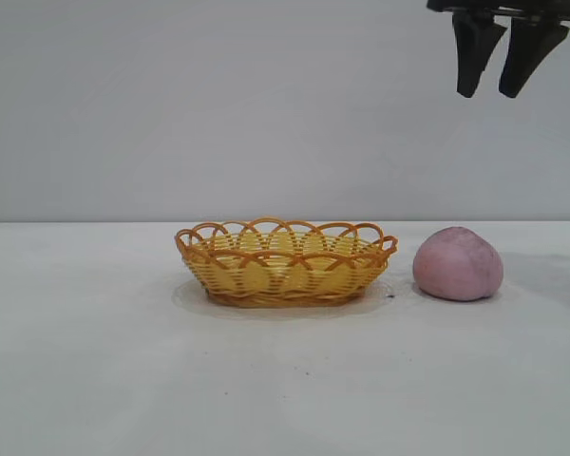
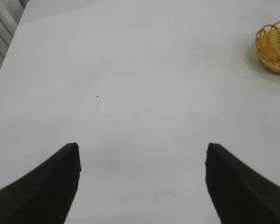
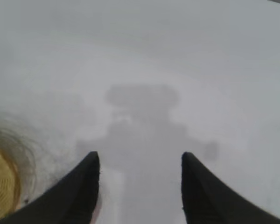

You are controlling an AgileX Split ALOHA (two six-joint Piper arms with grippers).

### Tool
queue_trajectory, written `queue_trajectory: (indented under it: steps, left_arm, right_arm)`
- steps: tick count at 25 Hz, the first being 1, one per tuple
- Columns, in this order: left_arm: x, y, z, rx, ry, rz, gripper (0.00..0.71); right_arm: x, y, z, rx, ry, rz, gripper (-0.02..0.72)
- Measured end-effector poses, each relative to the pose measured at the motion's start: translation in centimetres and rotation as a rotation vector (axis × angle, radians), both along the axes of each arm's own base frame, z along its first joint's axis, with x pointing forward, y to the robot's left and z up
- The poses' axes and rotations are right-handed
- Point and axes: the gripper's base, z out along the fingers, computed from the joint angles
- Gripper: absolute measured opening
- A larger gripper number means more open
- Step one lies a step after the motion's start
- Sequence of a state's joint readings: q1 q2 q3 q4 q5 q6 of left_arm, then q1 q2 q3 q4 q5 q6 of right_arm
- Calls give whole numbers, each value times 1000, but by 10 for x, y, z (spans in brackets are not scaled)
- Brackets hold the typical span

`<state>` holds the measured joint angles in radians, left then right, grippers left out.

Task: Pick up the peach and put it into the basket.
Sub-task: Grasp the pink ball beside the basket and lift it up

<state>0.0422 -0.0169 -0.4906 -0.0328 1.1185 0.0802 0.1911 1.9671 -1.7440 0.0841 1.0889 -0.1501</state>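
The dusty pink peach [image 1: 458,264] sits on the white table just right of the yellow-orange woven basket [image 1: 285,261], apart from it. My right gripper [image 1: 494,90] hangs high above the peach, open and empty. In the right wrist view its fingers [image 3: 140,161] stand apart over bare table, with the basket [image 3: 2,186] at the edge and a faint pink sliver beside one finger. My left gripper [image 2: 142,151] is open and empty over bare table; the basket [image 2: 275,46] shows far off. The left gripper is out of the exterior view.
The white table [image 1: 123,361] stretches wide around the basket and peach. A plain grey wall stands behind. The right gripper's shadow [image 3: 142,121] falls on the table below it.
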Motion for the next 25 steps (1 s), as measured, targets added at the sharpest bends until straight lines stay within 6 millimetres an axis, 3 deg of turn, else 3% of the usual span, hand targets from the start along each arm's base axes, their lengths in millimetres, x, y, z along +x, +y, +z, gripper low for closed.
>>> queue_trajectory:
  steps: [5, 8, 14, 20, 25]
  left_arm:
    - [0, 0, 0, 0, -2, 0, 493]
    - [0, 0, -1, 0, 0, 0, 493]
    - [0, 0, -1, 0, 0, 0, 493]
    - [0, 0, -1, 0, 0, 0, 493]
    - [0, 0, -1, 0, 0, 0, 493]
  right_arm:
    - [-6, 4, -1, 29, 66, 5, 319]
    - [-9, 19, -6, 25, 91, 40, 319]
    - [-14, 54, -39, -25, 207, 132, 319]
    - [-9, 56, -71, -51, 290, 129, 319]
    - [-10, 57, -72, -32, 300, 126, 319]
